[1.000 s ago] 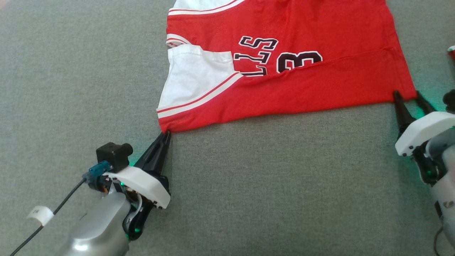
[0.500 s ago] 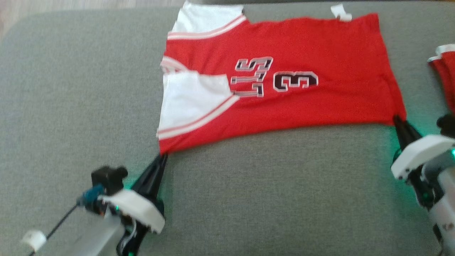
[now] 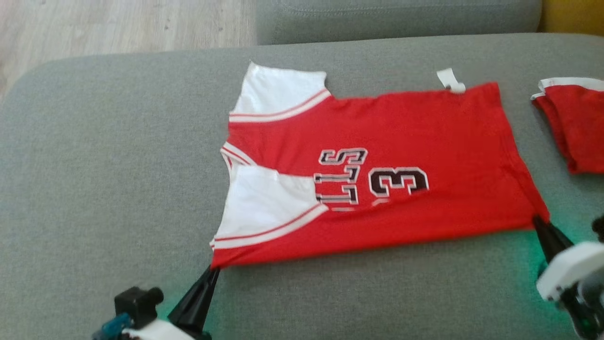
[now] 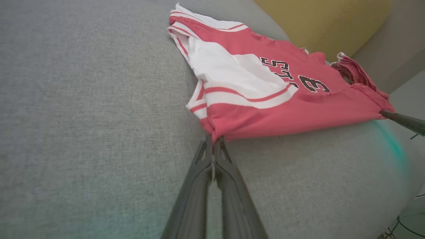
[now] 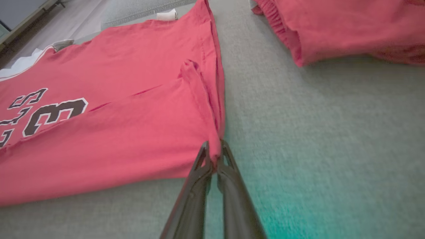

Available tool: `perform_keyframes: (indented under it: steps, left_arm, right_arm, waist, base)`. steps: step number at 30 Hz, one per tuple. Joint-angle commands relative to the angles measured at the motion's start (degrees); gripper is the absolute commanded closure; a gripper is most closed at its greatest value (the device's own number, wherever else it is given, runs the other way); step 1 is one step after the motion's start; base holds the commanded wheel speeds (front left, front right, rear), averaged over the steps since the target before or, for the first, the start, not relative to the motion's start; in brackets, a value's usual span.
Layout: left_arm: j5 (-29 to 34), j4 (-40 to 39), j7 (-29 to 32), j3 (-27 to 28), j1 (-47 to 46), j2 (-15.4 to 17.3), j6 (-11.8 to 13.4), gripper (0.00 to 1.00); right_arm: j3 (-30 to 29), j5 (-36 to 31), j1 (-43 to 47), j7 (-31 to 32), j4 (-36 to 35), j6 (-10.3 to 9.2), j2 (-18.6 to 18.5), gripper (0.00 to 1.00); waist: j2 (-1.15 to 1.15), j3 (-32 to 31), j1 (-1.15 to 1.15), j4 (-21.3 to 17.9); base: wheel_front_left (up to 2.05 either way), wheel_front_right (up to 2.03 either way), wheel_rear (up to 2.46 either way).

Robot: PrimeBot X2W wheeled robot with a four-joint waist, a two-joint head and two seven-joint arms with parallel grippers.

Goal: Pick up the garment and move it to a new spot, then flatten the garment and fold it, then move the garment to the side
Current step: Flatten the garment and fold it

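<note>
The garment (image 3: 401, 141) is a red jersey with white shoulder panels and dark lettering, spread on a grey cushion with its near strip folded over. My left gripper (image 3: 214, 270) is shut on its near left corner (image 4: 215, 131). My right gripper (image 3: 538, 219) is shut on its near right corner (image 5: 215, 146). In both wrist views the dark fingers pinch red cloth at their tips.
A second red cloth (image 3: 573, 123) lies folded at the right edge of the cushion (image 3: 118, 165). Wooden floor (image 3: 118, 23) shows at the far left, a grey backrest (image 3: 396, 16) behind, and a yellow cushion (image 4: 318, 23) beyond the jersey.
The right gripper has closed on the near right corner. The head camera has tilted up, so the jersey sits lower in the picture. The left grip is unchanged.
</note>
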Motion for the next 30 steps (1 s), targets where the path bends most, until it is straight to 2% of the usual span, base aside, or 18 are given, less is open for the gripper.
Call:
perform_keyframes:
  steps: [1, 6, 18, 19, 20, 21, 22, 23, 25, 30]
  left_arm:
    - [-0.5, -1.9, -0.7, 2.5, -0.5, 2.4, 0.9, 1.0]
    - [-1.2, -4.3, -0.4, 2.5, 1.9, 3.2, 2.1, 1.0]
    - [-3.2, -8.2, 3.1, 0.9, 5.0, 3.4, 3.3, 1.0]
    - [-3.3, -8.4, 3.4, 0.8, 5.0, 3.4, 3.4, 1.0]
    - [-3.5, -8.6, 3.6, 0.8, 5.0, 3.4, 3.5, 1.0]
    - [-3.4, -8.7, 3.6, 0.8, 5.0, 3.4, 3.6, 1.0]
    - [-3.5, -8.8, 3.6, 0.8, 5.1, 3.4, 3.7, 1.0]
    - [-3.5, -8.8, 3.7, 0.8, 5.1, 3.4, 3.8, 0.66]
    - [-3.5, -8.8, 4.0, 0.6, 5.1, 3.4, 3.9, 0.0]
    - [-2.7, -9.5, 4.0, 0.3, 4.5, 3.9, 3.9, 0.0]
  right_arm:
    - [-0.4, 0.5, 1.6, 0.3, -1.8, 0.39, -2.9, 1.0]
    - [-3.5, 0.2, 7.1, 1.7, -6.5, 0.39, -3.6, 1.0]
    - [-10.5, -4.2, 11.0, 5.8, -11.4, 0.39, -1.2, 1.0]
    - [-11.1, -4.7, 11.2, 6.1, -11.6, 0.39, -1.0, 0.96]
    - [-11.6, -5.1, 11.5, 6.5, -11.7, 0.39, -0.8, 0.79]
    - [-12.0, -5.6, 11.8, 6.8, -12.0, 0.39, -0.5, 0.57]
    - [-12.5, -6.0, 12.0, 7.1, -12.2, 0.39, -0.3, 0.06]
    - [-12.9, -6.4, 12.2, 7.3, -12.5, 0.39, -0.1, 0.0]
    - [-13.6, -7.2, 12.6, 7.8, -13.3, 0.39, 0.4, 0.0]
    - [-15.4, -9.5, 13.1, 7.8, -16.4, 0.39, 1.3, 0.0]
  waist:
    - [0.0, -0.3, 0.01, 0.0]
    - [0.0, -0.6, 0.01, -0.8]
    - [0.0, -0.4, 0.01, -1.8]
    - [0.0, -0.4, 0.01, -1.7]
    - [0.0, -0.4, 0.01, -1.6]
    - [0.0, -0.5, 0.01, -1.5]
    - [0.0, -0.6, 0.01, -1.4]
    - [0.0, -0.6, 0.01, -1.4]
    - [0.0, -0.7, 0.01, -1.3]
    - [0.0, -1.4, 0.01, -1.9]
  base:
    - [0.0, 0.0, 0.0]
    - [0.0, 0.0, 0.0]
    - [0.0, 0.0, 0.0]
    - [0.0, 0.0, 0.0]
    - [0.0, 0.0, 0.0]
    - [0.0, 0.0, 0.0]
    - [0.0, 0.0, 0.0]
    - [0.0, 0.0, 0.0]
    - [0.0, 0.0, 0.0]
    - [0.0, 0.0, 0.0]
